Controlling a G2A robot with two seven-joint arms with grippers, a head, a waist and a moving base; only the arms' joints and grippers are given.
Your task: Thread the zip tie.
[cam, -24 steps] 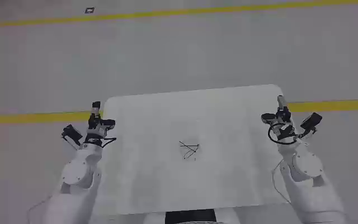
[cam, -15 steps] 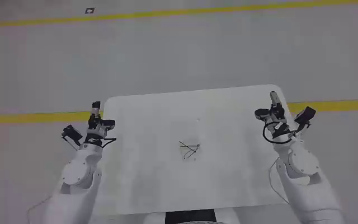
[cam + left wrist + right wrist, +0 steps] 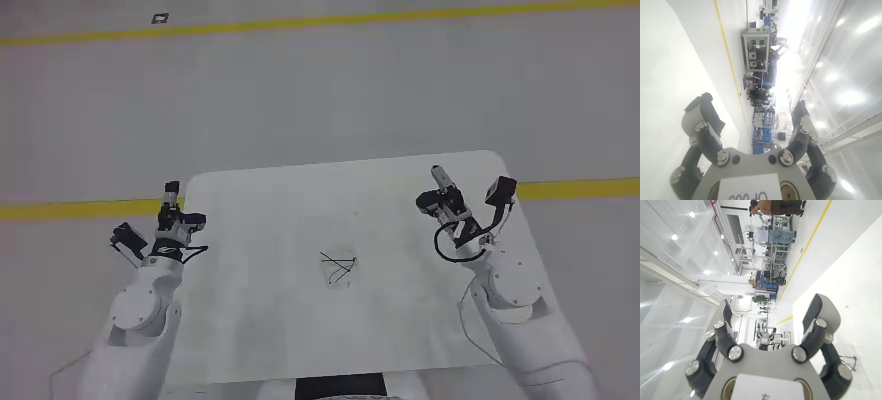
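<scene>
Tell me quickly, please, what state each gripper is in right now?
Left gripper: open, holding nothing.
Right gripper: open, holding nothing.

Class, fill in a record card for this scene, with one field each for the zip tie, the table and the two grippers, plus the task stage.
zip tie: thin dark strips, crossed, lying near the middle of the table, held by nothing
table: white, rounded corners
left gripper: open, empty, by the table's far left corner
right gripper: open, empty, above the table's right part, apart from the zip tie
task stage: threading not yet begun
</scene>
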